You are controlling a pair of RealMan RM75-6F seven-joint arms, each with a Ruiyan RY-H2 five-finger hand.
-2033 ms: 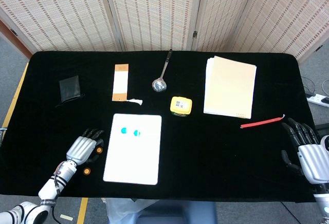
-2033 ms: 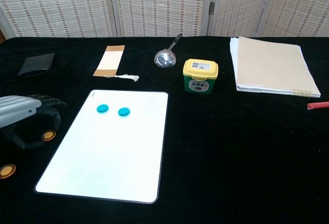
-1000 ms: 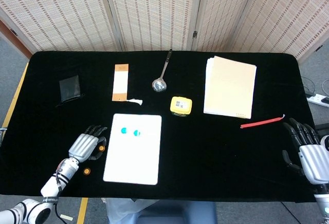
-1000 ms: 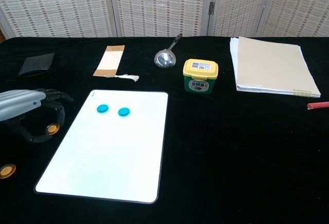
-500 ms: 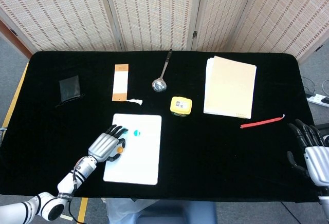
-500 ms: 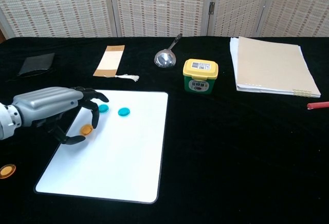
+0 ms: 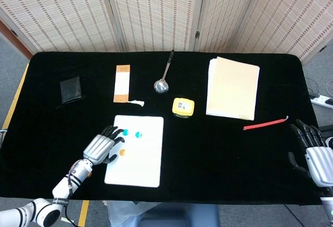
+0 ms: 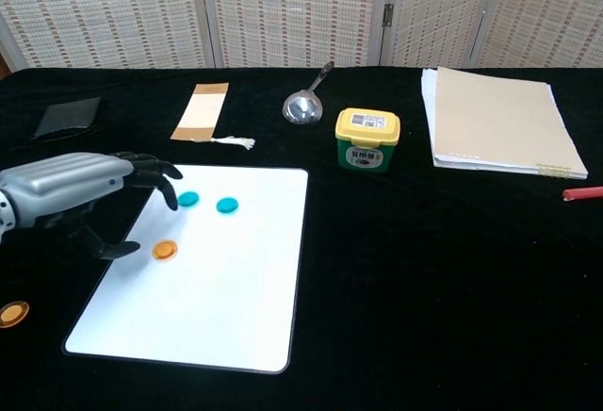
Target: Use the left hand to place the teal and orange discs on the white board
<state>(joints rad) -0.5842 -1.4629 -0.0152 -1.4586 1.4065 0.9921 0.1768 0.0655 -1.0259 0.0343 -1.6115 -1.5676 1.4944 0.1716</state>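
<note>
On the near-left part of the black table point(image 8: 396, 270), the white board point(image 8: 226, 307) lies flat with its long side running front to back. Two teal discs point(image 8: 188, 199) sit side by side near the board's far-left corner, the second point(image 8: 227, 205) just to the right of the first. An orange disc point(image 8: 165, 250) lies flat on the board near its left edge, a little nearer than the teal pair. Another orange disc point(image 8: 12, 314) rests on the cloth off the board, near the table's front-left corner.

The left hand point(image 8: 80, 194) hangs over the board's left edge with its fingers spread and gently curled, grasping nothing; the thumb reaches toward the orange disc on the board and stops just beside it without touching, as far as the chest view shows. In the head view the same hand point(image 7: 102, 147) covers the board's left edge, fingertips close to the left teal disc.

The right hand point(image 7: 315, 151) hovers above the table's right edge with its fingers apart, empty.

Along the far side, from left to right, lie a black pouch point(image 7: 70, 89), a brown and white paper strip point(image 7: 121, 83) with a bit of white string at its near end, a metal spoon point(image 7: 164, 76), and a stack of cream paper point(image 7: 232, 87). A yellow-lidded green tub point(image 8: 367, 139) stands between the spoon and the paper stack, and a red pen point(image 7: 264, 124) lies near the right edge.
</note>
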